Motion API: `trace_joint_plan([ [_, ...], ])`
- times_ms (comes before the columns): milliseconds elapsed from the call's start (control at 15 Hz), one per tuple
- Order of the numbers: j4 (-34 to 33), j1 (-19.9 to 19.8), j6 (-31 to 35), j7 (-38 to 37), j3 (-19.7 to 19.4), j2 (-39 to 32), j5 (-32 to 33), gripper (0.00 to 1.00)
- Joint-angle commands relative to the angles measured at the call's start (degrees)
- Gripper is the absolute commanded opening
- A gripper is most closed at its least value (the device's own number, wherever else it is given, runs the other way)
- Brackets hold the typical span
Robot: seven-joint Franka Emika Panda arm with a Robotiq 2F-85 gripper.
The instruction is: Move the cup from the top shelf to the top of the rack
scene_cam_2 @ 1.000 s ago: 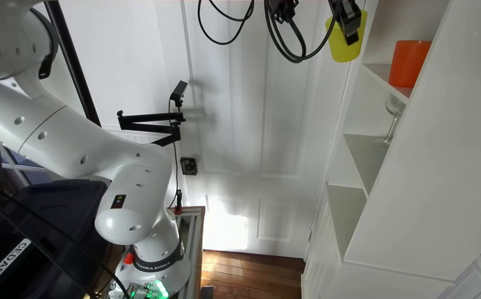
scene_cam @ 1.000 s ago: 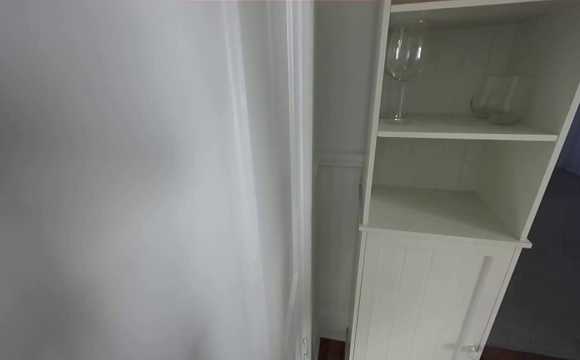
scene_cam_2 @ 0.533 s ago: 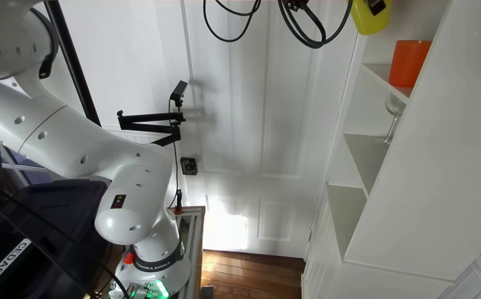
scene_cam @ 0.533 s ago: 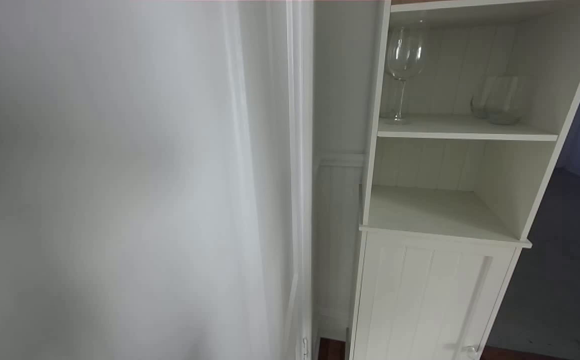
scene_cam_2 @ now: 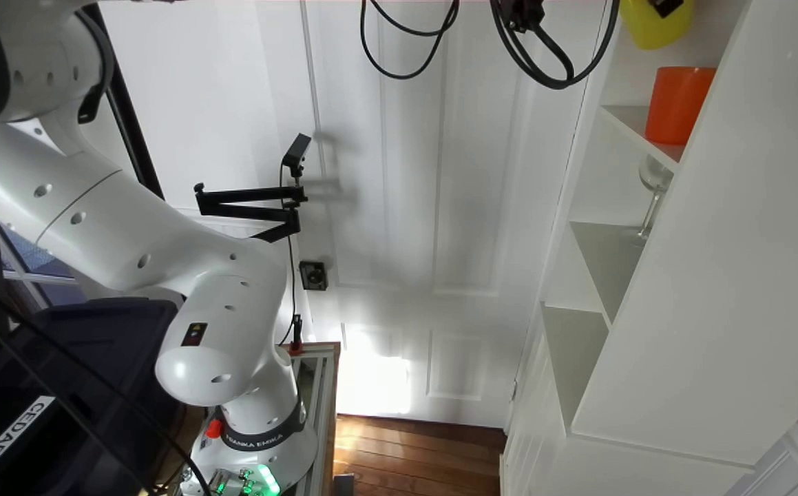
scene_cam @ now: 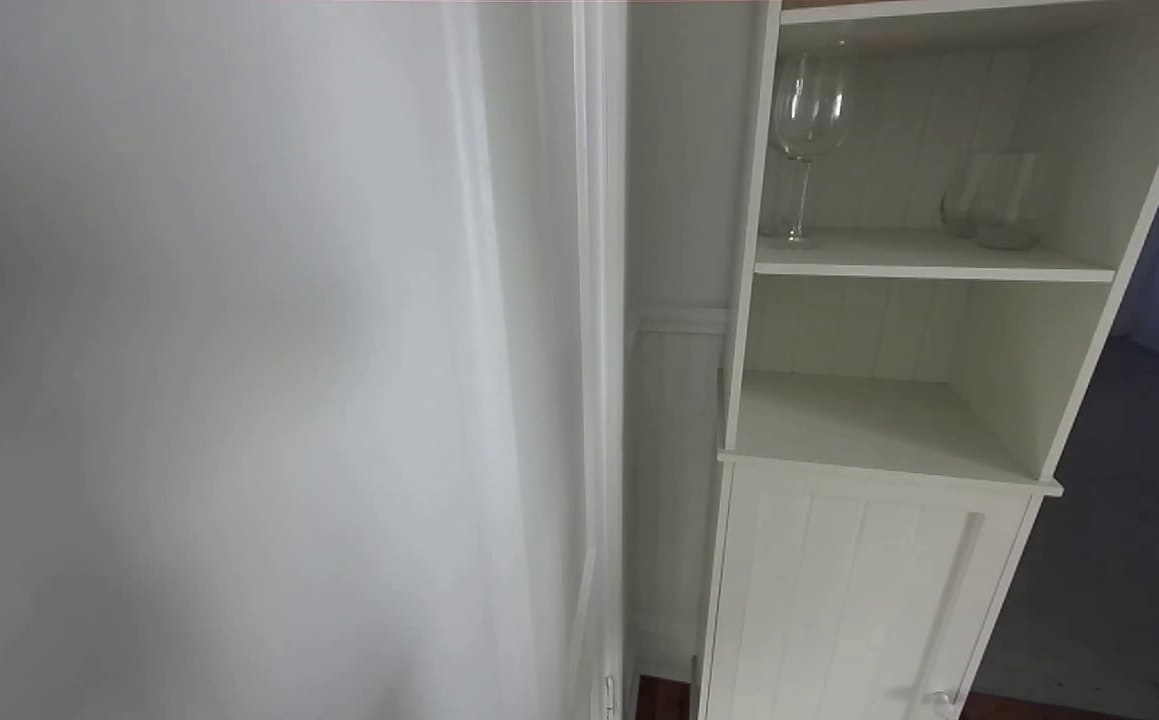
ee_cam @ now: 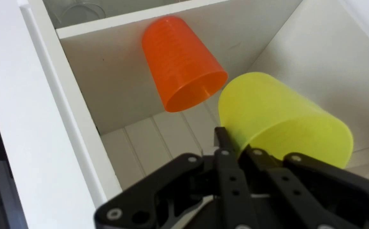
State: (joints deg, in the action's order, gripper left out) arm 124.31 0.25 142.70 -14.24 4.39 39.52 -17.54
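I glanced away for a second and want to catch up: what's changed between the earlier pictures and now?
In an exterior view, the yellow cup moved right and up in the picture; the arm's upper part shifted right too. The fingers pinch the cup's wall at the rim; no new grasp or release shows. The orange cup and wine glass stayed put.
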Motion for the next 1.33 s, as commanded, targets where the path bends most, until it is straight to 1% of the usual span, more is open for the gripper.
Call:
trace_joint_plan([
  [0, -0.02, -2.48, 2.57, -3.67, 1.78, -0.94, 2.36, 0.01],
  [200, -0.38, -4.51, 2.96, -6.31, 2.91, -1.35, 3.61, 0.01],
  [467, -1.43, -6.37, 0.7, -8.34, 3.87, -1.9, 6.2, 0.01],
  [1267, -3.08, -6.32, -4.56, -9.56, 4.03, -4.75, 8.23, 0.01],
])
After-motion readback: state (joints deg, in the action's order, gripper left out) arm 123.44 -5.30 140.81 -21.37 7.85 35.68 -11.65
